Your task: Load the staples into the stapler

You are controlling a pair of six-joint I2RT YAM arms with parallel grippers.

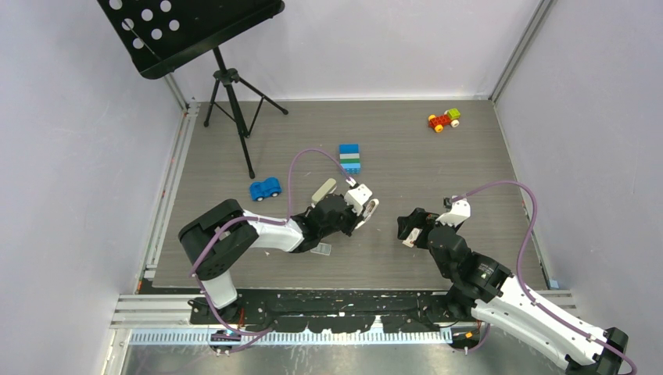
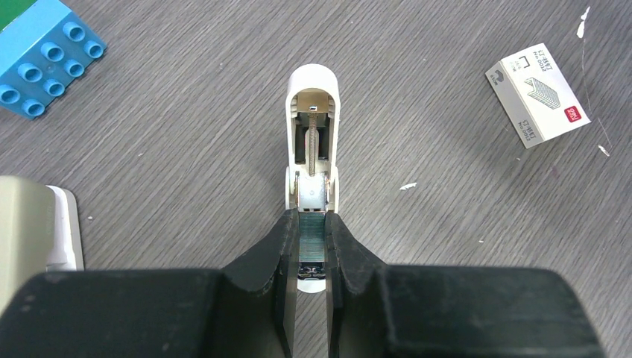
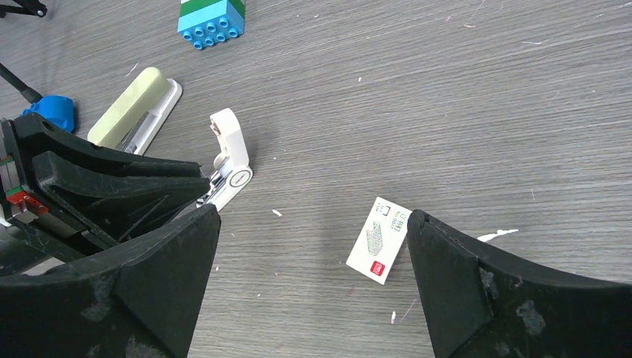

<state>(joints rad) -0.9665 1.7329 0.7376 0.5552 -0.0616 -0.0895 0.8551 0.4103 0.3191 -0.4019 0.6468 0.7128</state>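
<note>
Stapler [image 2: 313,112] in L fingers [image 2: 262,259], R fingers [image 3: 153,280] wide

A robot lab test cell is shown. A left arm [image 1: 258,230] and a right arm [image 1: 500,289] are bolted at the near edge of a wood-grain table [image 1: 438,172], which is boxed in by plain pale walls [image 1: 375,47] and aluminium rails [image 1: 516,47]. Purple cables [image 1: 530,215] are looped along the arms. Toys are scattered about: a blue car [image 1: 265,189], a brick car [image 1: 443,119], blocks [image 1: 349,157]. A music stand [image 1: 188,31] is set at the back.
</note>
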